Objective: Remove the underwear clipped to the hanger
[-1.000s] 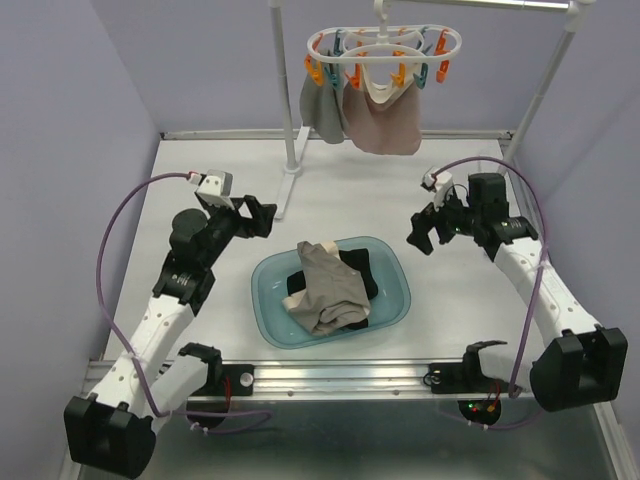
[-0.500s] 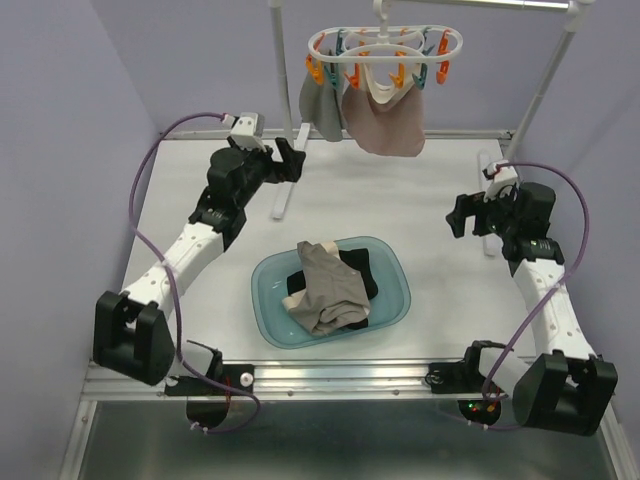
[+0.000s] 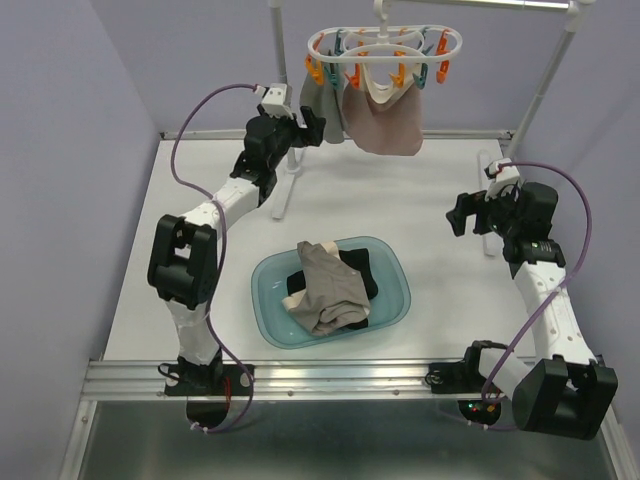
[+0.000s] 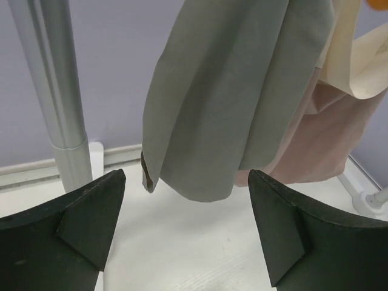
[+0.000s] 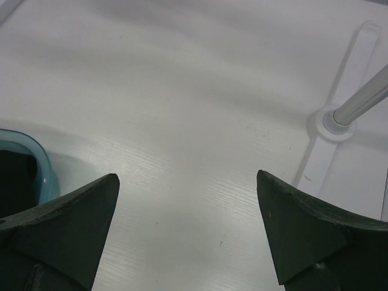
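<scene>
Reaching arm: left gripper (image 3: 316, 122), stretched far across to the back of the table; jaws spread wide, nothing held between them.
Idle arm: right gripper (image 3: 458, 214), jaws spread and empty, well above the white table (image 3: 400, 200), well apart from the hanger. The left is plainly the nearer.
Hanger: white plastic oval-ring hanger (image 3: 452, 40), hung high at the back, with orange and teal clothespins (image 3: 316, 72) dangling from its rim.
Target, by my reading: grey cloth garment (image 4: 230, 103), pinned at the hanger's left end, hanging beside the white tubular rack pole (image 4: 54, 91).
Long axis: vertical, from pin down to hem; the cloth is folded on itself and the hem is rounded at the bottom.
Key relation: in the left wrist view the hem sits between the two fingertips and just ahead of them, with most of the cloth above the jaw line. The jaws open side to side, across the hanging axis. Touching or not: cannot tell; it looks just short of contact.
Neighbour: pale pink cloth garment (image 4: 315, 133), to the right of and behind the grey one, overlapping its edge, with a cream fold over its top.
Already off: beige-taupe garment (image 3: 325, 285) and black garment (image 3: 365, 275) lie in the translucent teal plastic basin (image 3: 404, 290), mid-table.
Next move, judged: advance and rise a little so the fingers bracket the grey cloth alone, close, then pull down along the axis to slip it from the pin.
Risk: catching the pink edge too.
</scene>
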Robot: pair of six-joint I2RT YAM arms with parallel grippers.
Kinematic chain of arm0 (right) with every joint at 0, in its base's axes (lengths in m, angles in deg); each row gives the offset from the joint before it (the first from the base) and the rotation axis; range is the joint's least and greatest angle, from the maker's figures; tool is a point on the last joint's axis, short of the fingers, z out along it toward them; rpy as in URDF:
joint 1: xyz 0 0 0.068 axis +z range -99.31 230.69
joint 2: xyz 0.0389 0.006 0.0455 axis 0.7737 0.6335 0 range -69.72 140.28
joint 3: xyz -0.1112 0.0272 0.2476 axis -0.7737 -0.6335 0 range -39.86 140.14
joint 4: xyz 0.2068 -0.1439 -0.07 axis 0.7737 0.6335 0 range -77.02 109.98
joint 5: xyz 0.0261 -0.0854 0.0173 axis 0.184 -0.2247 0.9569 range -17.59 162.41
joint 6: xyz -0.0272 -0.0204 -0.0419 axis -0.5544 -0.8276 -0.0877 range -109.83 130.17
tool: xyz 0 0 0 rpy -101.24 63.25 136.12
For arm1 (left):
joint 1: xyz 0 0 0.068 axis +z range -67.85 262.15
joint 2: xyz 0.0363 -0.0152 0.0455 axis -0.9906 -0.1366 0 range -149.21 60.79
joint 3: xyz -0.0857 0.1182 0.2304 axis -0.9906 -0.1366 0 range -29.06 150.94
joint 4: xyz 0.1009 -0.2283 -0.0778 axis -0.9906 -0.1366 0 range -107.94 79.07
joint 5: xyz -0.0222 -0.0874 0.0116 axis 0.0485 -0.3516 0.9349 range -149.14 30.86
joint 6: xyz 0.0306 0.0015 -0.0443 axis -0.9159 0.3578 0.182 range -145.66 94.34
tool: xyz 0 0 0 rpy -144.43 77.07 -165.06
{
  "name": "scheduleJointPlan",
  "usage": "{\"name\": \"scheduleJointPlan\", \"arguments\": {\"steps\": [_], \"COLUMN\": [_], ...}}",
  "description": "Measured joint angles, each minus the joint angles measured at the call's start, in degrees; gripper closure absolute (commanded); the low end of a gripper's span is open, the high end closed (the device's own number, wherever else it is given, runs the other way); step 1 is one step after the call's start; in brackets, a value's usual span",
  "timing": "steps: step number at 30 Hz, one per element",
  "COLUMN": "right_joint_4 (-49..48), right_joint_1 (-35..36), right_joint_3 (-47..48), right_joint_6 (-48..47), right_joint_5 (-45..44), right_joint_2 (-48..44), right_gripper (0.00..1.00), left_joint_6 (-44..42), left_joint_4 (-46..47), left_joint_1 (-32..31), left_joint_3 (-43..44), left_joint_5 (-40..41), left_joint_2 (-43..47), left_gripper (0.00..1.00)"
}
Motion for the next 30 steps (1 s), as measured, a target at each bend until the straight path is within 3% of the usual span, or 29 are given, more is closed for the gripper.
{"name": "scheduleJointPlan", "arguments": {"steps": [13, 20, 22, 23, 24, 26, 30], "right_joint_4": [0.00, -0.09, -0.13, -0.15, -0.15, -0.20, -0.28], "right_joint_1": [0.00, 0.00, 0.00, 0.00, 0.00, 0.00, 0.00], "right_joint_3": [0.00, 0.00, 0.00, 0.00, 0.00, 0.00, 0.00], "right_joint_6": [0.24, 0.24, 0.22, 0.22, 0.22, 0.22, 0.22], "right_joint_5": [1.70, 2.34, 2.40, 2.49, 2.51, 2.54, 2.71], "right_joint_2": [0.11, 0.13, 0.13, 0.13, 0.13, 0.13, 0.13], "right_gripper": [0.00, 0.00, 0.00, 0.00, 0.00, 0.00, 0.00], "left_joint_6": [0.48, 1.53, 1.88, 1.79, 2.03, 2.23, 2.23], "left_joint_4": [8.50, 9.18, 9.01, 8.87, 8.70, 8.20, 9.68], "left_joint_1": [2.73, 4.07, 4.07, 4.07, 4.07, 4.09, 4.09], "left_joint_3": [7.65, 13.53, 15.15, 15.67, 15.98, 16.20, 15.89], "left_joint_5": [-7.15, -8.57, -9.07, -9.22, -9.42, -10.38, -12.39], "left_joint_2": [-9.68, -13.68, -14.97, -15.56, -15.78, -16.04, -16.02], "left_gripper": [0.20, 0.41, 0.56, 0.74, 0.85, 1.00, 1.00]}}
